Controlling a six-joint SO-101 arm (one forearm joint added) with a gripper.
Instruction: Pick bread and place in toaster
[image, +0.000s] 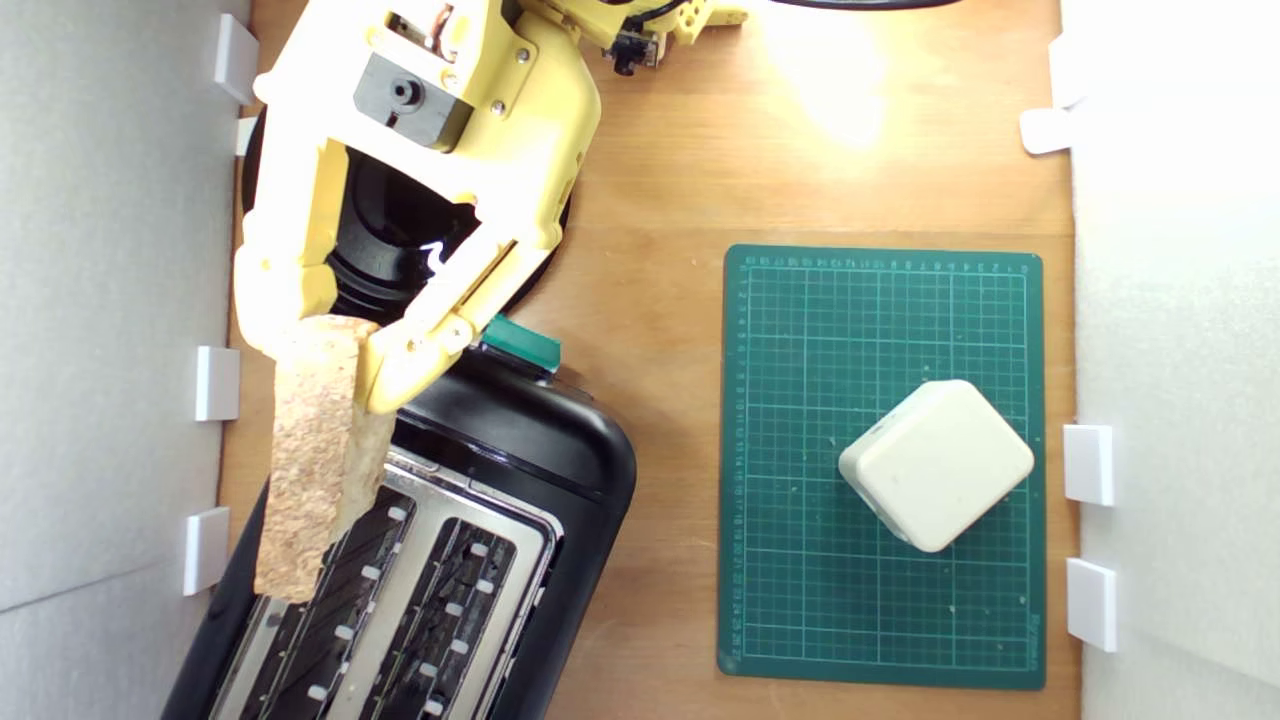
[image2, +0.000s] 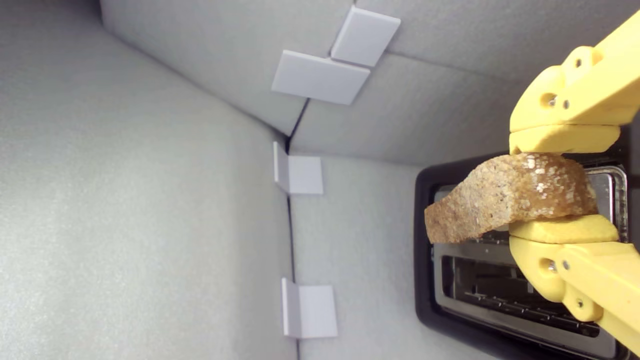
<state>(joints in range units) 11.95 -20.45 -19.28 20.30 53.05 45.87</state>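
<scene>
One tan, brown-crusted slice of rustic bread (image: 312, 455), pinched in the yellow end effector (image: 335, 365), hung over the black two-slot toaster (image: 560, 470), apparently needing alignment with the exterior view's left slot and lowering.

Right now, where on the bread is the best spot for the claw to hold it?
Probably where the claw grips it now: one end of the bread, with a finger on each flat face, coming from above. The slice is thin and flat, so squeezing its faces holds it well, and it leaves the long free end hanging toward the toaster slots.
</scene>
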